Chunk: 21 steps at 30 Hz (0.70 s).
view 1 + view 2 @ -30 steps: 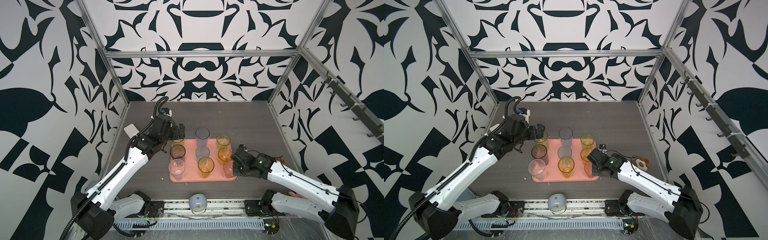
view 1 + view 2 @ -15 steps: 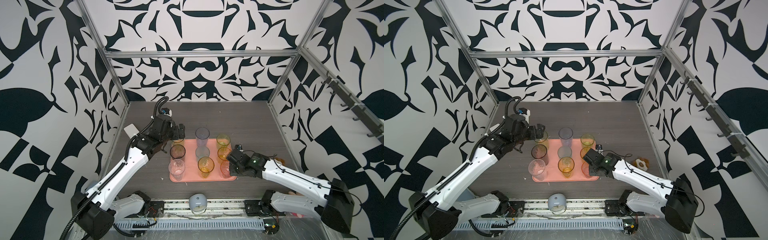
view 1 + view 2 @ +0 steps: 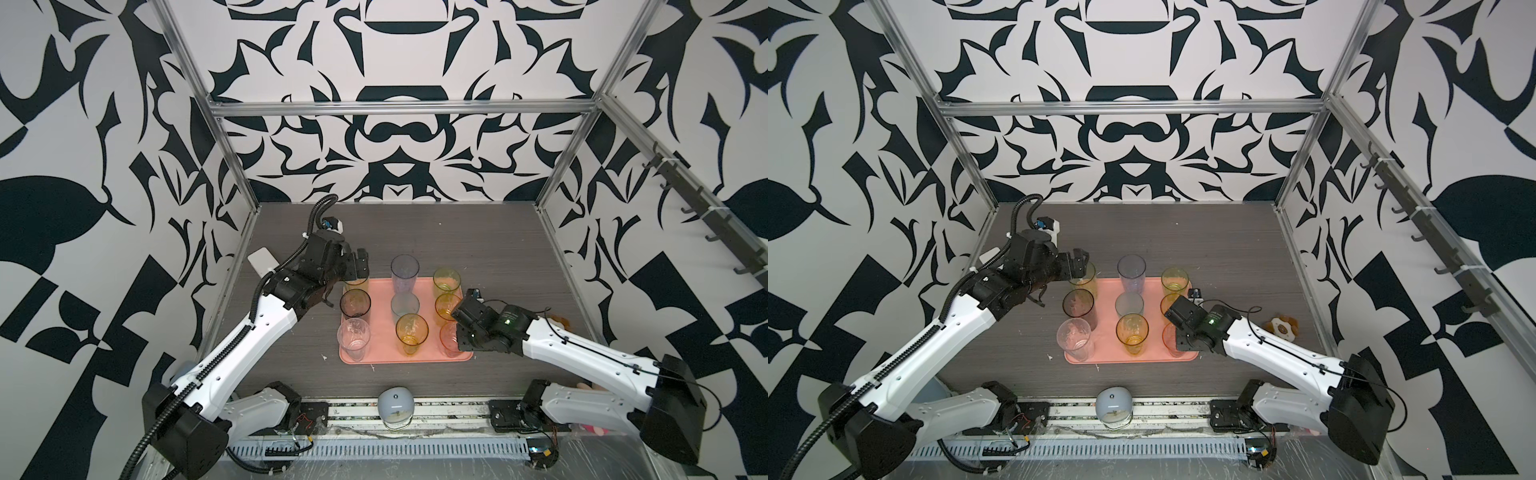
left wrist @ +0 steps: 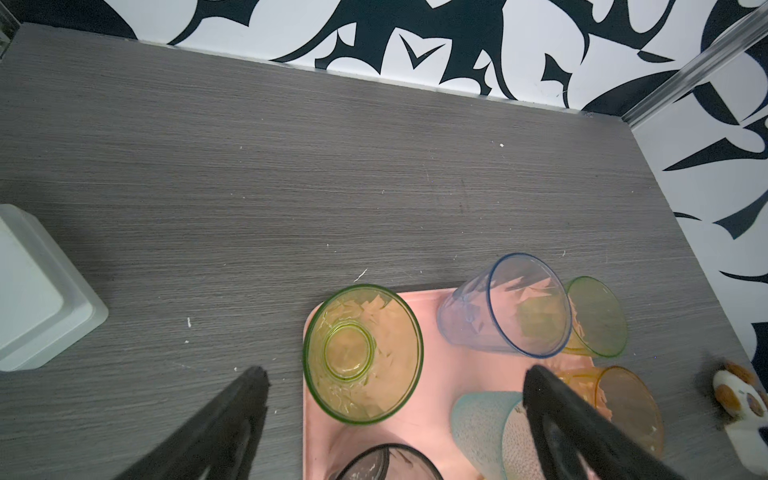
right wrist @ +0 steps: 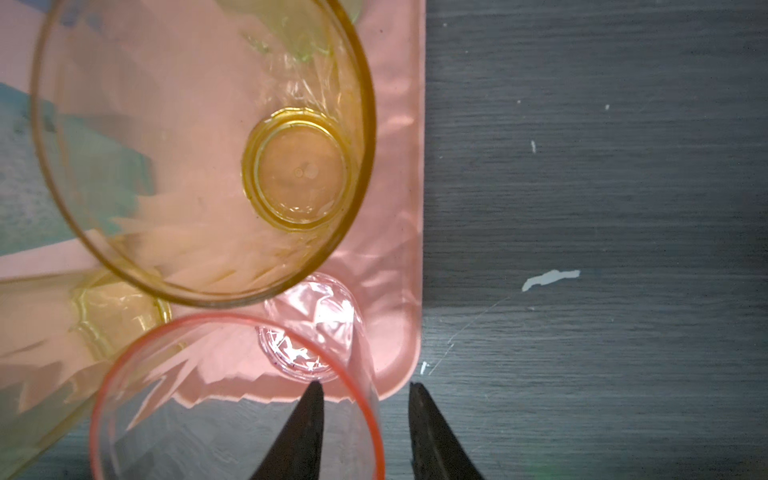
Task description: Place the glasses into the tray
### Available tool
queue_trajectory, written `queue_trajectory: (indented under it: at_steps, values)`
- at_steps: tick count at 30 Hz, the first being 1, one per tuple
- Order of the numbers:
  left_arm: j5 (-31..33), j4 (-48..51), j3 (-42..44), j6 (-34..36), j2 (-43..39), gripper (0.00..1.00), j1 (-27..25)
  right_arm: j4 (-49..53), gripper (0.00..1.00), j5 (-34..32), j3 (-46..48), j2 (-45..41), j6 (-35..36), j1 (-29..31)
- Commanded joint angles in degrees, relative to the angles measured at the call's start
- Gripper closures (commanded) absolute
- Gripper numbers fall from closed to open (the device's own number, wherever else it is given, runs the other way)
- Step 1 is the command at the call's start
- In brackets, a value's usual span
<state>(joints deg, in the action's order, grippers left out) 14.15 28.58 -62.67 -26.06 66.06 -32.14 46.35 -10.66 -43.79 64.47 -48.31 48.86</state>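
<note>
The right gripper (image 5: 365, 384) straddles the rim of the pink glass (image 5: 232, 399), one finger inside and one outside. Both stand clear of the wall, so the glass is released, probably because it stands upright in the tray (image 5: 399, 208) corner just ahead of the fingertips. The left gripper (image 4: 395, 370) hangs wide open and holds nothing. The green glass (image 4: 363, 353) sits in the tray below, between its fingers.

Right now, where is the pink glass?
In both top views the pink glass stands in the tray's near right corner; the right hand straddles its rim.
</note>
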Motion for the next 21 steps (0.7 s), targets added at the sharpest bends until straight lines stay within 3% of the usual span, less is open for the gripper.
queue_trajectory:
  at_steps: [1,9,16,21]
  values:
    - [1.64,0.64,0.71,0.05,-1.00,0.01,0.24,2.34,0.58,1.33,-4.08,-2.63,0.50,0.36]
    - [5.73,0.16,0.45,-0.12,-2.62,0.01,0.24,6.95,0.54,-4.75,-11.97,-6.02,4.28,0.27]
    - [16.81,-0.57,1.88,1.24,-6.75,0.00,0.24,2.04,0.51,-6.98,-14.48,-5.91,11.34,0.27]
    - [24.43,-2.10,2.96,5.57,-7.66,0.00,0.24,-4.78,0.36,-11.19,-13.67,-6.77,20.09,-0.15]
